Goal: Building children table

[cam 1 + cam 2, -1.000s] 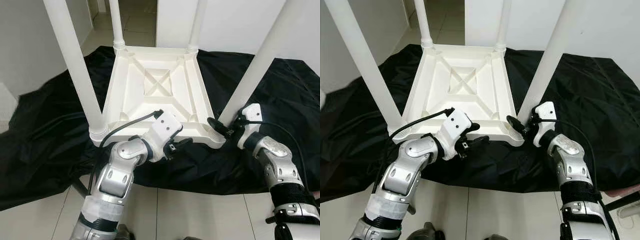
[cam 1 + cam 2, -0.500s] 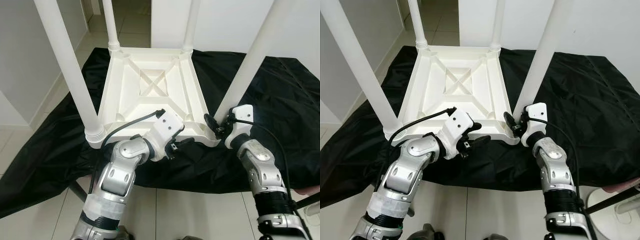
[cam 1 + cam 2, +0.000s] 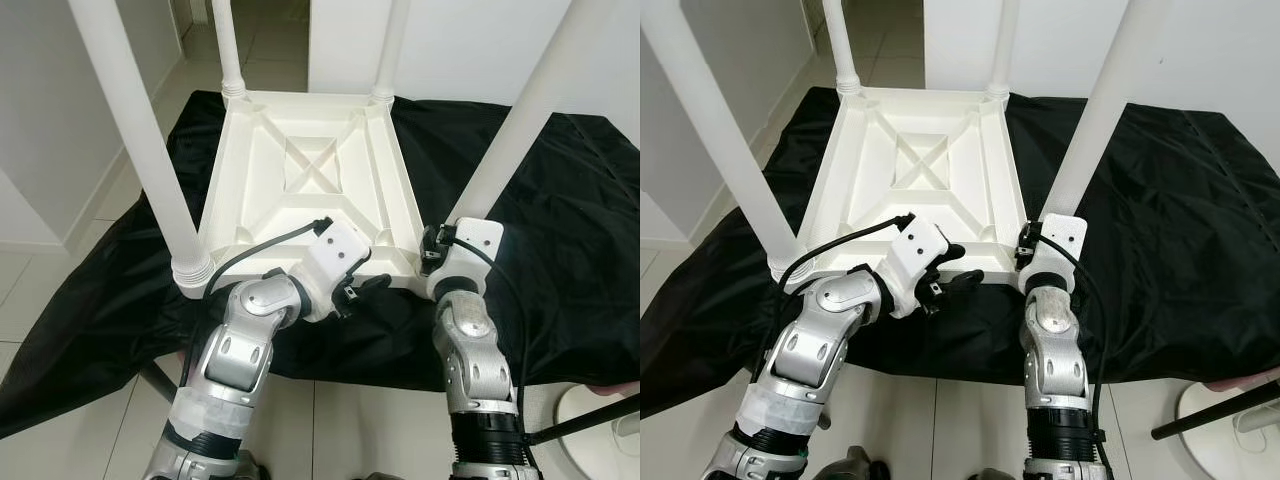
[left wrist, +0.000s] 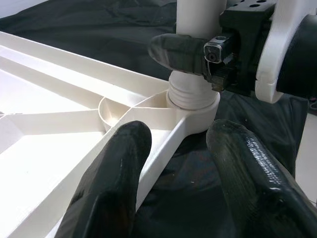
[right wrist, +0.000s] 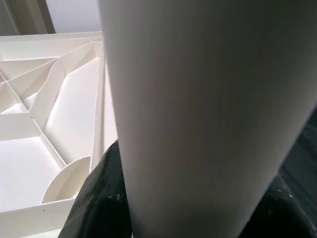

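Right gripper [image 3: 432,252] closes its fingers around the near-right table leg [image 3: 510,130], just above the leg's threaded base. Left gripper [image 4: 173,163] is spread open, fingers straddling the near rim of the upturned white table [image 3: 310,170], gripping nothing. Table lies legs-up on a black sheet [image 3: 570,230] over tiled floor [image 3: 380,420].

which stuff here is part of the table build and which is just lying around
Part of the job:
- upturned white tabletop
- near right leg, gripped by the right hand
- three other legs, already fitted
- left hand, open at the tabletop's edge

Lying about:
- black sheet
- black stand
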{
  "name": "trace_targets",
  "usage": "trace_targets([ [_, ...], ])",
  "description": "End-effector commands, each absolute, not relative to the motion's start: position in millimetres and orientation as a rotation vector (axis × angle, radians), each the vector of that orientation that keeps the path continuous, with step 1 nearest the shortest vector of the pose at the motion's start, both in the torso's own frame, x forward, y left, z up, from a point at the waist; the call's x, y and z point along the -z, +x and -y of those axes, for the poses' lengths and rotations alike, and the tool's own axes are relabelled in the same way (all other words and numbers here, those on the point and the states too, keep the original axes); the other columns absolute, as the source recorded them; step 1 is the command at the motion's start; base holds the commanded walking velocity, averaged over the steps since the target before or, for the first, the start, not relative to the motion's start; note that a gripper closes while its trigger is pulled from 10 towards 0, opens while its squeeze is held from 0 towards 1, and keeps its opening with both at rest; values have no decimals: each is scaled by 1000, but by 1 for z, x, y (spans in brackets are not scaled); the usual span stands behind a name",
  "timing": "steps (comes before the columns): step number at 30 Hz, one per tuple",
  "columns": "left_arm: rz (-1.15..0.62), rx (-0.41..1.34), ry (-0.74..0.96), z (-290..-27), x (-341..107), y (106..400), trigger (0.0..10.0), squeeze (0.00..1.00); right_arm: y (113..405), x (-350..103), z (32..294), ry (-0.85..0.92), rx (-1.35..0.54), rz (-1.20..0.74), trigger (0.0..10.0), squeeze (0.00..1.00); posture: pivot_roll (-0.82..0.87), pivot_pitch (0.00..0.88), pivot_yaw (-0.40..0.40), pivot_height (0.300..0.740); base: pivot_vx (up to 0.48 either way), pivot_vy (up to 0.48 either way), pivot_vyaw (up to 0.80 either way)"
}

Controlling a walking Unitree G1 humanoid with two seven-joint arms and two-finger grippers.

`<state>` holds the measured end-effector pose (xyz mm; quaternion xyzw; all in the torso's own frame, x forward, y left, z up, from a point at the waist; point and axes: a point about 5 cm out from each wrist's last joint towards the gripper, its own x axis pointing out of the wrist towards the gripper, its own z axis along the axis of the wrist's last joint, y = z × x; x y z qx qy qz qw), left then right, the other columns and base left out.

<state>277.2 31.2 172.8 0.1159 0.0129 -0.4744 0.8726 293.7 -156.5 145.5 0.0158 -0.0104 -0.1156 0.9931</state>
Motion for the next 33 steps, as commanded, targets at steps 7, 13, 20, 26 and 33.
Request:
trace_targets([
  [7,-14,837,252,-34,-172,285,10000,0,290,-133,159,40,251,-54,10000,0,-33,17,6,740,0,0,0],
  [13,-10,829,250,-36,-174,287,10000,0,291,-146,181,86,79,14,10000,1000,-30,19,10,740,0,0,0],
  [20,-5,832,249,-36,-176,287,10000,0,295,-153,196,35,-167,34,10000,0,-32,19,15,740,0,0,0],
  [26,-5,838,251,-36,-176,287,10000,0,298,-154,200,-38,-374,34,10000,0,-35,21,23,740,0,0,0],
  [33,-2,843,258,-35,-177,288,10000,0,309,-151,198,-99,-625,-16,10000,0,-23,18,24,740,0,0,0],
])
